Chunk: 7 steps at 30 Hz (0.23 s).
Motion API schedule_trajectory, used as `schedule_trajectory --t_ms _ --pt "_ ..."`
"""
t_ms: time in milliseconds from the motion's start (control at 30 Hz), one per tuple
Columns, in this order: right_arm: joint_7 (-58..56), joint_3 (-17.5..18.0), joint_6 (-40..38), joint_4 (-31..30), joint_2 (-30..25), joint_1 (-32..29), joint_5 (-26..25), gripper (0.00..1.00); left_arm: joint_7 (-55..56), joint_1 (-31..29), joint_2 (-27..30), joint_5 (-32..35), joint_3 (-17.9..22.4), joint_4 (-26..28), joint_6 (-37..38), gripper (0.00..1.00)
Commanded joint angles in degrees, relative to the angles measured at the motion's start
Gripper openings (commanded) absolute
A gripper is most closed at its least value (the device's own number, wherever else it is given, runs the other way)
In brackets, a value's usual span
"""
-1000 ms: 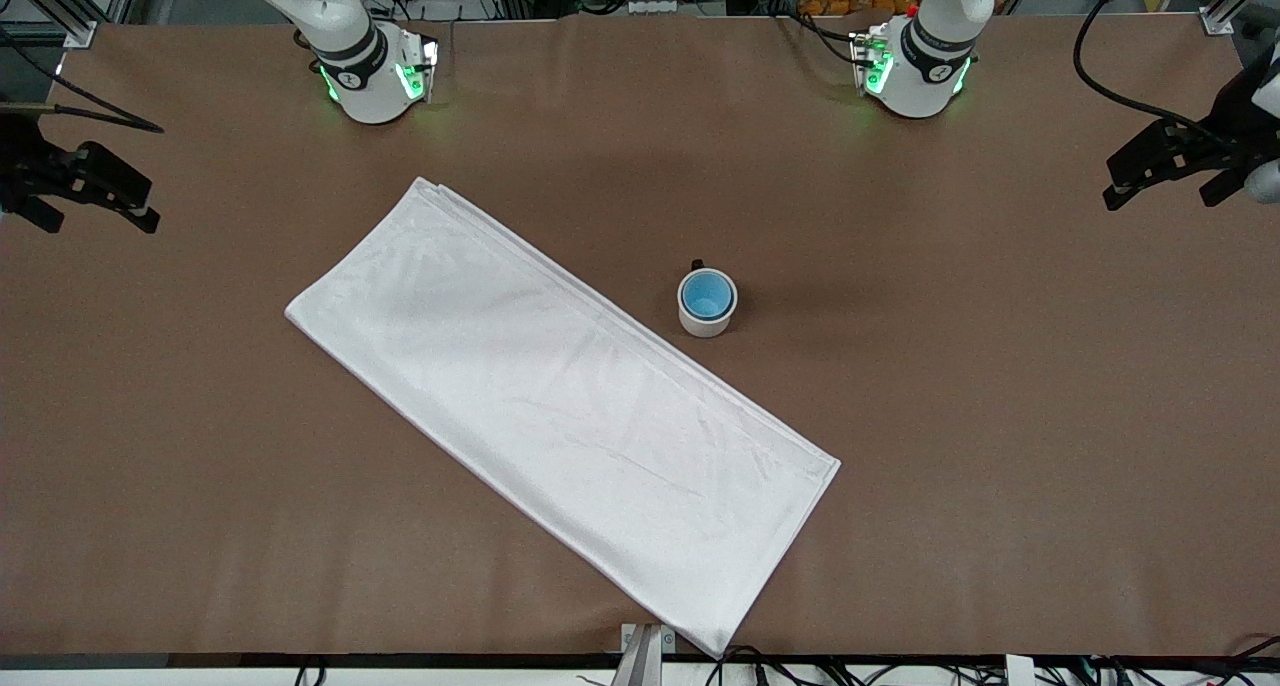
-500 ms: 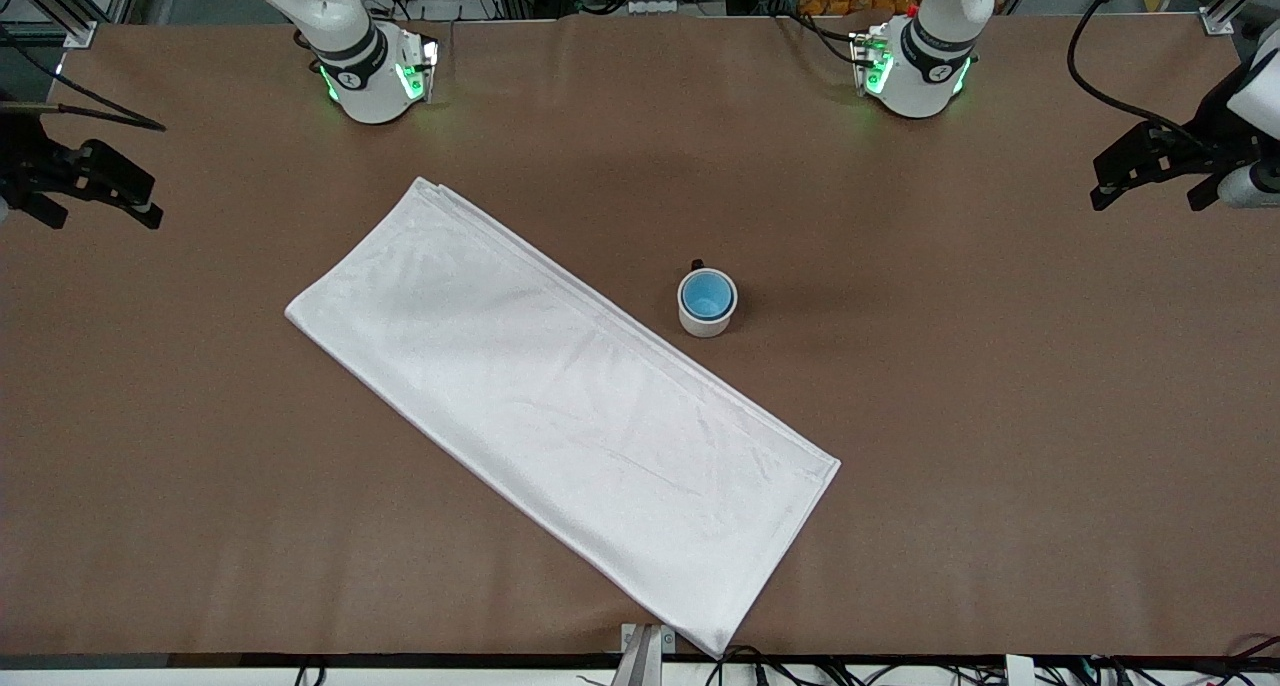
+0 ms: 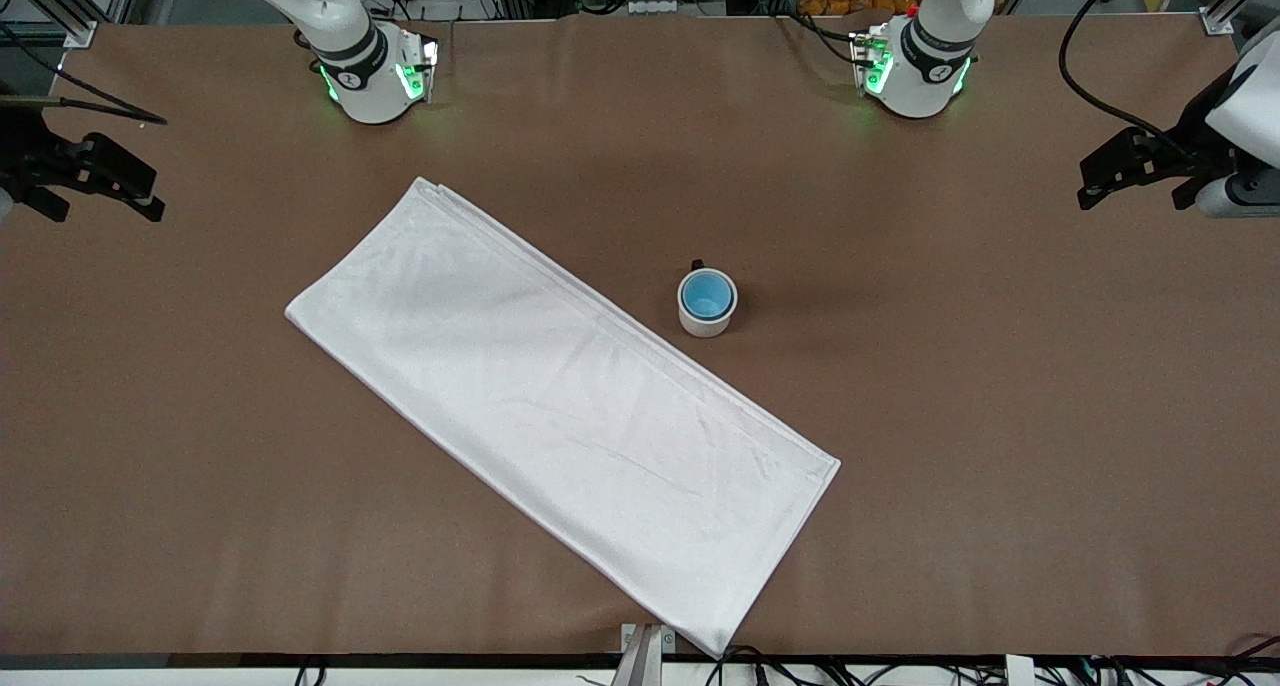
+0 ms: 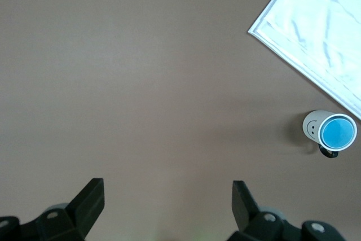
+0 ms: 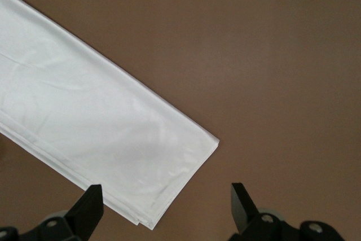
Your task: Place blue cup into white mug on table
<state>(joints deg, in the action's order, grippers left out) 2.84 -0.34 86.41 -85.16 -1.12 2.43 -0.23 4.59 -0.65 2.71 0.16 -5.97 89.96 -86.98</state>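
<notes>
The blue cup (image 3: 707,295) sits inside the white mug (image 3: 706,324), which stands upright on the table (image 3: 1000,416) near its middle, beside the long edge of the white cloth. The mug's dark handle (image 3: 696,264) points toward the robots' bases. My left gripper (image 3: 1132,204) is open and empty, up over the left arm's end of the table. Its wrist view shows its own jaws (image 4: 168,196) wide apart, with the mug (image 4: 312,125) and the cup (image 4: 337,132) well off to one side. My right gripper (image 3: 100,213) is open and empty over the right arm's end of the table.
A large folded white cloth (image 3: 560,406) lies diagonally across the middle of the table, reaching its front edge. A corner of the cloth (image 5: 84,122) shows in the right wrist view, under the open right gripper (image 5: 166,198). The arm bases stand along the back edge.
The left gripper has shifted a little toward the table's middle and down. The right gripper has drifted slightly toward the bases' side. The cup and mug have not moved.
</notes>
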Motion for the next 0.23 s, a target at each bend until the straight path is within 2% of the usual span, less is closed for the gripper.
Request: schedule_trajectory --t_ms 0,200 --pt "-0.73 0.78 -0.27 -0.8 -1.17 -0.85 0.58 1.0 -0.28 -0.05 0.01 0.63 -0.18 -0.49 1.02 1.0" --pt "-0.73 0.78 -0.18 -0.8 -1.08 -0.85 0.67 1.0 -0.2 -0.05 0.01 0.63 -0.18 -0.66 1.11 1.0"
